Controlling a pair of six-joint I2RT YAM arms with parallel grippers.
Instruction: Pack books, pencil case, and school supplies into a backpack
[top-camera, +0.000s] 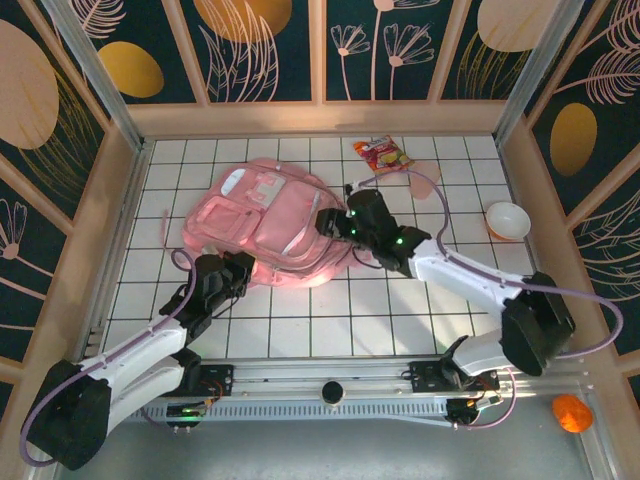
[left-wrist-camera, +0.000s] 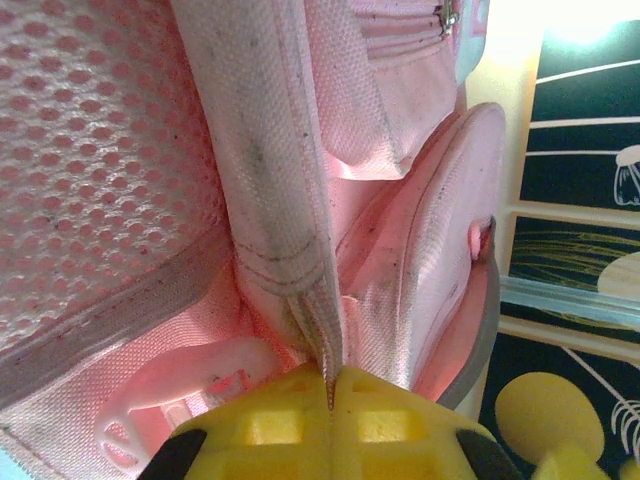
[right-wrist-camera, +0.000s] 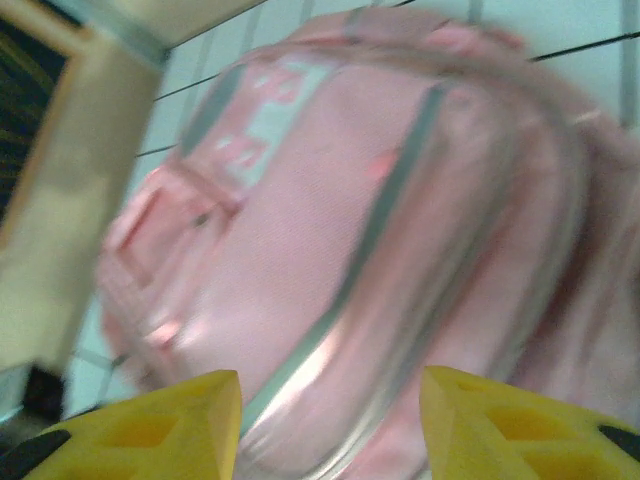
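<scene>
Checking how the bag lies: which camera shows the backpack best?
Top view: it shows nearly the whole backpack lying on the table. Left wrist view sits close on a strap; right wrist view gives a blurred front.

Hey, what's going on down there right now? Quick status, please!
Left gripper shut on backpack. Right gripper open, facing it. Snack packet, bowl lie clear.

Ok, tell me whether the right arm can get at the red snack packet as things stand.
Probably yes: the snack packet lies uncovered on the table just beyond the right gripper, whose jaws stand open and empty.
</scene>
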